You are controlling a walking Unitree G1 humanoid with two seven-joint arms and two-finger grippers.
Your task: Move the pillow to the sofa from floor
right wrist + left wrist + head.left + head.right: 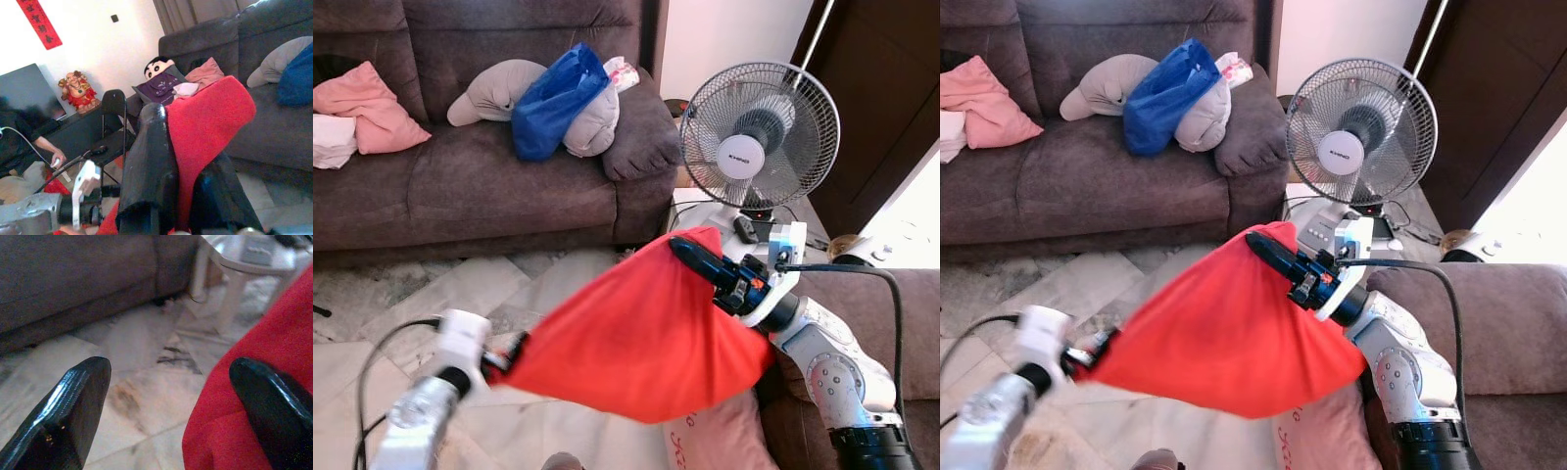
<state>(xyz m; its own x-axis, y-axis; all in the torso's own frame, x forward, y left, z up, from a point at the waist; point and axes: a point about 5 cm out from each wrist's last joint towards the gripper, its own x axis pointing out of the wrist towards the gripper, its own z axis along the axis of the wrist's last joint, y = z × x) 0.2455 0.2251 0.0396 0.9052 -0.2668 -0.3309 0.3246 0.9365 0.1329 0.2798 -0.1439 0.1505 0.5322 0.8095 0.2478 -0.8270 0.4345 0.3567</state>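
A red pillow (636,333) hangs in the air above the marble floor (460,284), stretched between my two grippers. My right gripper (690,253) is shut on its upper right corner; in the right wrist view the red fabric (205,127) is pinched between the black fingers (146,161). My left gripper (506,357) sits at the pillow's low left corner. In the left wrist view its fingers (73,401) stand wide apart over the floor, with the pillow (244,382) against one finger only. The brown sofa (489,186) stands ahead across the floor.
On the sofa lie a blue bag (553,98), grey cushions (494,88) and pink cloth (367,108). A standing fan (759,137) is at the right on a white table. A second brown seat (901,323) and a pink cushion (724,441) are close by my right arm.
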